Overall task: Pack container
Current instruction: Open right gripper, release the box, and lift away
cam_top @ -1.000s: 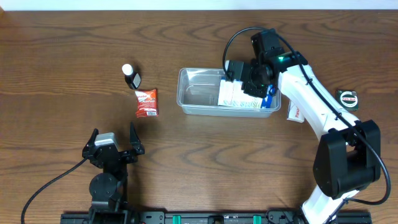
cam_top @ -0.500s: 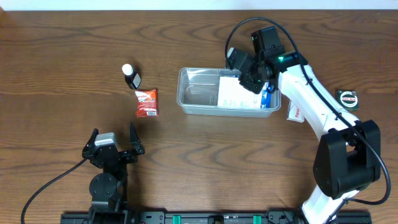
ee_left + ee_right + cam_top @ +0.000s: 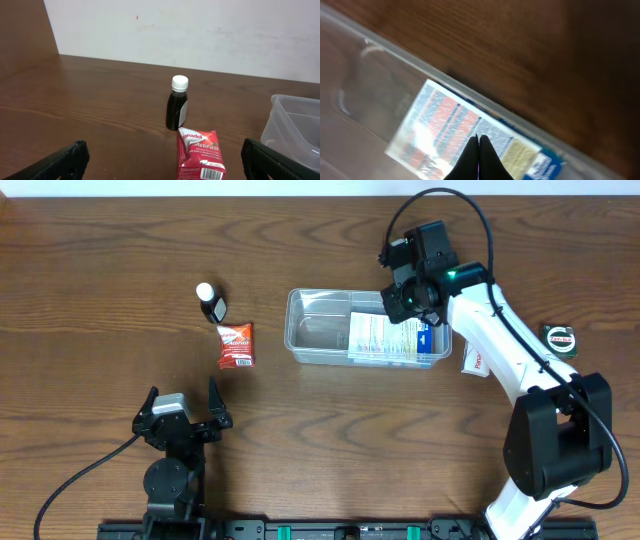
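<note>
Right gripper [image 3: 479, 150] has pulled back, jaws closed — box [image 3: 385, 338] flat in container [image 3: 291, 328]

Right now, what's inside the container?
A white printed box lies flat in the right half of the container, one end of it blue. Anything beneath the box is covered.

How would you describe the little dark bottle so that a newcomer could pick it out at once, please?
Find the clear plastic container near the middle of the wooden table and look to its left, where a red Panadol ActiFast packet lies. Just beyond that packet stands the bottle: upright, dark, with a white cap, unlike the flat packet beside it.
</note>
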### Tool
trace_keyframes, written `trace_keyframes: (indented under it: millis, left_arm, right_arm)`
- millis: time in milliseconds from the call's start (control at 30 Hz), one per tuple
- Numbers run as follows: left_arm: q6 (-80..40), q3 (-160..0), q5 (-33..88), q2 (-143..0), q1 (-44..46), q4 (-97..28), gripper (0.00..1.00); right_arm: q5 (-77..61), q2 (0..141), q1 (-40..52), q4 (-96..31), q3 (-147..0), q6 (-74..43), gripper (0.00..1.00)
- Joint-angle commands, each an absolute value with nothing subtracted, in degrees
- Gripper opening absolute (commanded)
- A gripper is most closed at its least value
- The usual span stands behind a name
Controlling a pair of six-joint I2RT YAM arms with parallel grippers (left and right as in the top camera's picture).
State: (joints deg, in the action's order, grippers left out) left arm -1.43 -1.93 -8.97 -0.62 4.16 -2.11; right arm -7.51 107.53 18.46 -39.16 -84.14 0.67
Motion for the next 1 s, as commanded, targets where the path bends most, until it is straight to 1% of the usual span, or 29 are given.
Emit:
trace_keyframes:
  millis: [0, 67, 167, 267, 500, 600, 700, 900, 967]
  left_arm:
    - [-0.9, -0.2, -9.0, -0.2, 3.9, -3.1, 0.98]
    - [-0.9, -0.2, -9.0, -0.2, 3.9, -3.1, 0.98]
    - [-0.9, -0.2, -9.0, -0.2, 3.9, -3.1, 0.98]
    - [-0.9, -0.2, -9.0, -0.2, 3.9, -3.1, 0.98]
    - [-0.9, -0.2, -9.0, -0.2, 3.9, -3.1, 0.98]
    - [-0.9, -0.2, -9.0, -0.2, 3.9, -3.1, 0.98]
    - [-0.9, -0.2, -9.0, -0.2, 3.9, -3.1, 0.98]
    - [-0.9, -0.2, -9.0, -0.2, 3.9, -3.1, 0.98]
    - [-0.9, -0.2, -9.0, -0.2, 3.9, -3.1, 0.98]
  right_arm:
    - [-10.1, 107.9, 20.9, -39.2, -83.9, -8.8, 0.01]
    - [-7.9, 107.9, 22.5, -39.4, -83.9, -10.6, 0.01]
    - [-2.5, 107.9, 24.2, -40.3, -83.9, -18.1, 0.01]
    - [-1.9, 107.9, 25.0, -40.4, -83.9, -21.7, 0.01]
    - [-7.2, 107.9, 25.0, -41.0, -83.9, -22.0, 0.01]
    - [-5.4, 107.8, 24.6, -41.5, -83.9, -20.8, 0.02]
    - [-3.2, 106.6, 22.1, -42.5, -84.1, -20.5, 0.01]
    - [-6.2, 98.6, 13.8, -44.6, -85.5, -19.5, 0.01]
    - [-4.5, 95.7, 10.6, -47.2, -85.5, -19.5, 0.04]
